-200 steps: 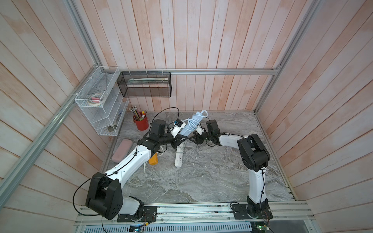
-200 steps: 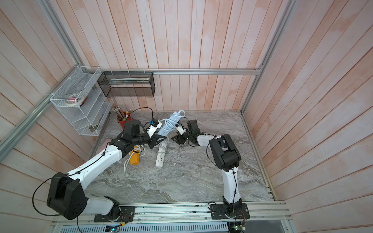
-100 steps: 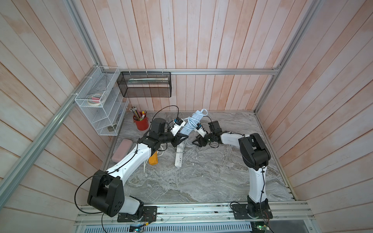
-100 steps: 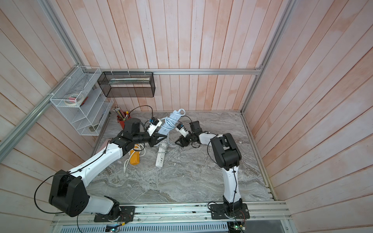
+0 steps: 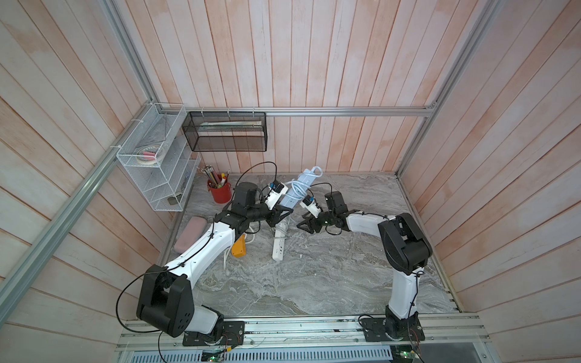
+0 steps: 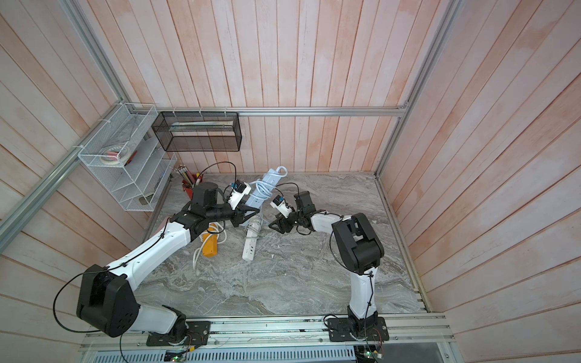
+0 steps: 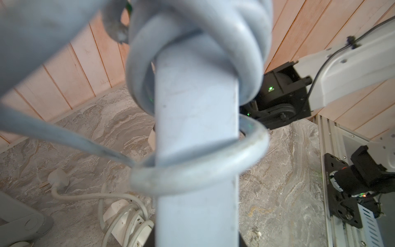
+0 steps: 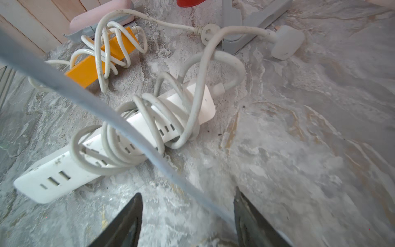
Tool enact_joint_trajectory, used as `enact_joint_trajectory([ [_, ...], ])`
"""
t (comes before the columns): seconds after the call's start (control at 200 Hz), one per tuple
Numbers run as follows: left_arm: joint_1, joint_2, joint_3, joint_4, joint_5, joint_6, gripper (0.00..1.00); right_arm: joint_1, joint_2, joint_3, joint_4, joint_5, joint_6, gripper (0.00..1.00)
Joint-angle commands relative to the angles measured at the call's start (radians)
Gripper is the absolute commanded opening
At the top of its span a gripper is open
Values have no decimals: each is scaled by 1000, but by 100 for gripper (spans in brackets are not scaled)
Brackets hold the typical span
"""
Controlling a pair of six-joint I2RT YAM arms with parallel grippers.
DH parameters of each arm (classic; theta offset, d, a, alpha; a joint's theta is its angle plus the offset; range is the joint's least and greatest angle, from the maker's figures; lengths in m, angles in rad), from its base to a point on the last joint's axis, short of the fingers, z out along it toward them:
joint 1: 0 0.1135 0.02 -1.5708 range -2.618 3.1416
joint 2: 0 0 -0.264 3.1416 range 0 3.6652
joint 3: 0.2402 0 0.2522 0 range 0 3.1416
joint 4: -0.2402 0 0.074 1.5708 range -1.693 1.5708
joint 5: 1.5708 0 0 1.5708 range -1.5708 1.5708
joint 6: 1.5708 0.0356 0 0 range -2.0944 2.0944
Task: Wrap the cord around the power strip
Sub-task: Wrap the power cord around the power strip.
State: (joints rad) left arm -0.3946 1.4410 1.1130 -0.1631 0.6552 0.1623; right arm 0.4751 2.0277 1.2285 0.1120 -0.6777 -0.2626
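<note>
Left gripper (image 5: 277, 217) clamped on lower end of light-blue power strip (image 5: 296, 192); strip tilted toward 1 o'clock, cord (image 7: 192, 180) coiled round it. Right gripper (image 8: 188, 192) at 3 o'clock of left, jaws apart, loose cord stretch passing between, contact unclear.

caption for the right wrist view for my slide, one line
Open right gripper straddles the straight blue-grey cord near a cord-wrapped white power strip and an orange power strip on the marble table.

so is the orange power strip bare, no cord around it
No, the right wrist view shows a white cord looped several times around the orange power strip.
</note>
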Motion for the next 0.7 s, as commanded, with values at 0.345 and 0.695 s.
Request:
enact_joint_trajectory([
  [0.345, 3, 13, 50, 117, 35, -61, 0, 37, 144, 103, 5, 133, 44, 33],
  [0.695, 29, 7, 43, 196, -14, -154, 0, 35, 62, -66, 91, 209, 90, 0],
])
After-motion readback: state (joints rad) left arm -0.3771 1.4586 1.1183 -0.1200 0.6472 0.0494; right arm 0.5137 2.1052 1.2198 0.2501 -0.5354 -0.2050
